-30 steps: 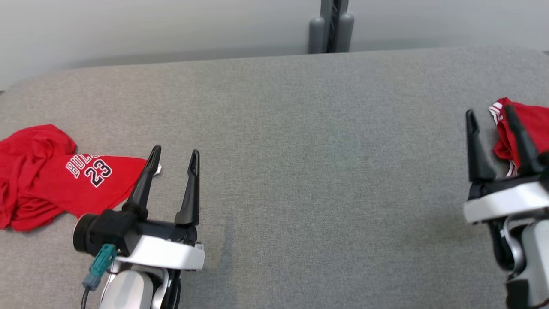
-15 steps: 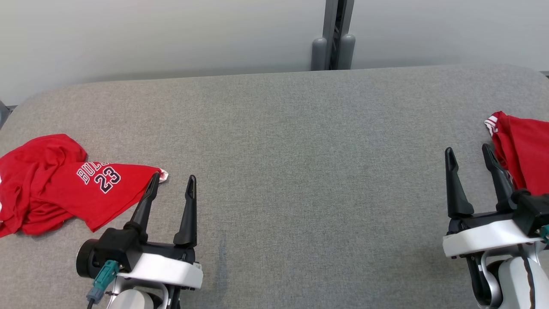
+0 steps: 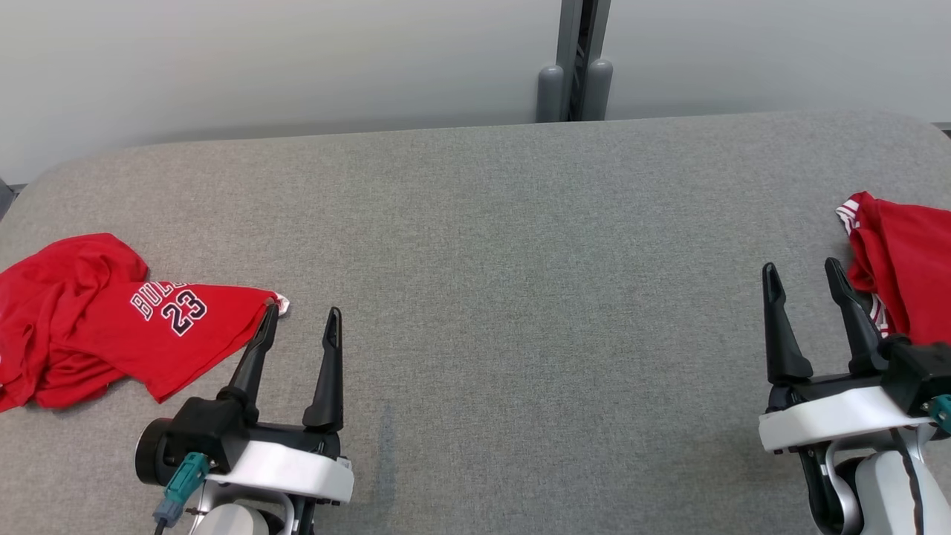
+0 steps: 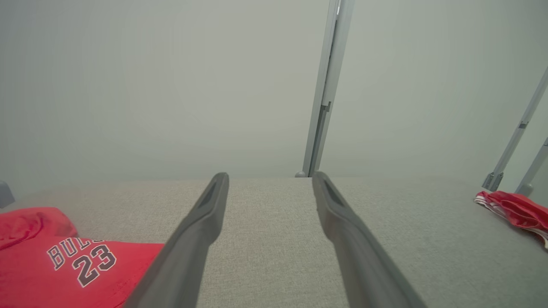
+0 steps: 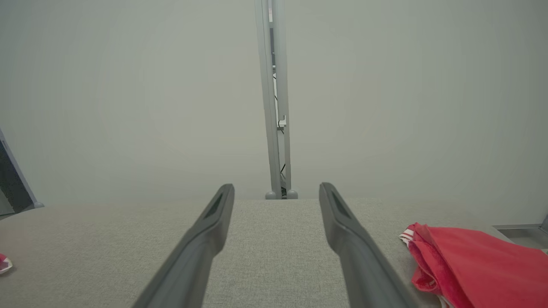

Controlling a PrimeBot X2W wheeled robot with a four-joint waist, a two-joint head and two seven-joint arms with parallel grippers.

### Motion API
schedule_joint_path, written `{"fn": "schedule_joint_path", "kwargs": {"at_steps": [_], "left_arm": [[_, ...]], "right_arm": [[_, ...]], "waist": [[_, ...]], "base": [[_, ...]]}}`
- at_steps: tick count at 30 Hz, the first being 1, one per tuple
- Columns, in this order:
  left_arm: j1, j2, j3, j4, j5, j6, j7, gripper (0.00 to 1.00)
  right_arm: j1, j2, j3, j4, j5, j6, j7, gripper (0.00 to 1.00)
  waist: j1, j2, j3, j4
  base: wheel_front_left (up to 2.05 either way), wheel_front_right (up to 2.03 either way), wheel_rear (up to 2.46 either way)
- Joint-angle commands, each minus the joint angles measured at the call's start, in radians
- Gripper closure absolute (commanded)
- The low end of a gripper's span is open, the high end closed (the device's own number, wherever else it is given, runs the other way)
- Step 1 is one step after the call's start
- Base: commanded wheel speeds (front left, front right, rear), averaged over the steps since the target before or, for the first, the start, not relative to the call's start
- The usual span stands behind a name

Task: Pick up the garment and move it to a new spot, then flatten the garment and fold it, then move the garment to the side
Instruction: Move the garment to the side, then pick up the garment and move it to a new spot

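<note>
Cut off by the head view's left edge: a crumpled red jersey [image 3: 111,327] on the grey table [image 3: 483,245], toward the robot's left side. Readable on it, the number 23 and above that only "BUL", the rest lost in a fold. Small pale scrap at its pointed corner, too small to identify. Cropped by the right edge: a second red garment [image 3: 903,260] with white stripes along one hem, lying on the table's right side, full shape out of frame. Unclear which of the two the job concerns. Well apart from each other, with bare grey fabric between.

Left gripper [image 3: 302,312] well above the table just beside the jersey's corner, fingers pointing away from the robot, spread wide, holding nothing. Outer fingertip overlapping that corner in the head view; not touching it. Right gripper [image 3: 801,266] likewise pointing forward, fingers parted and empty, outer finger in front of the striped hem, contact not discernible. Behind the table, a grey post [image 3: 576,59] against a plain wall.
</note>
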Motion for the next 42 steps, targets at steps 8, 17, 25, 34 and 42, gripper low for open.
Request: {"fn": "schedule_joint_path", "kwargs": {"at_steps": [8, 17, 25, 34, 42], "left_arm": [[-0.005, 0.003, -0.002, 0.010, -0.006, 0.002, -0.004, 0.00], [0.005, 0.003, -0.003, 0.014, -0.006, -0.001, -0.004, 0.00], [0.010, 0.003, 0.002, 0.015, -0.003, -0.004, -0.004, 0.00], [-0.001, 0.003, 0.011, 0.013, 0.011, -0.007, -0.004, 0.00], [0.015, 0.003, 0.025, 0.028, 0.029, -0.027, -0.004, 0.00]], "right_arm": [[0.002, 0.002, 0.003, 0.016, 0.019, 0.000, -0.001, 0.00], [0.008, 0.001, 0.002, 0.022, 0.008, 0.000, -0.001, 0.00], [0.011, 0.002, -0.001, 0.022, 0.010, 0.000, 0.000, 0.00], [0.020, 0.003, 0.018, 0.007, 0.038, 0.000, 0.000, 0.00], [0.031, -0.006, 0.107, 0.024, 0.088, 0.000, 0.000, 0.00]], "waist": [[0.0000, -0.0001, -0.004, -0.002], [0.0000, -0.0001, -0.010, -0.005], [0.0000, -0.0001, -0.012, -0.007], [0.0000, -0.0001, 0.003, 0.059], [0.0000, -0.0001, 0.001, 0.197]], "base": [[0.00, 0.00, 0.00], [0.00, 0.00, 0.00], [0.00, 0.00, 0.00], [0.00, 0.00, 0.00], [0.00, 0.00, 0.00]]}}
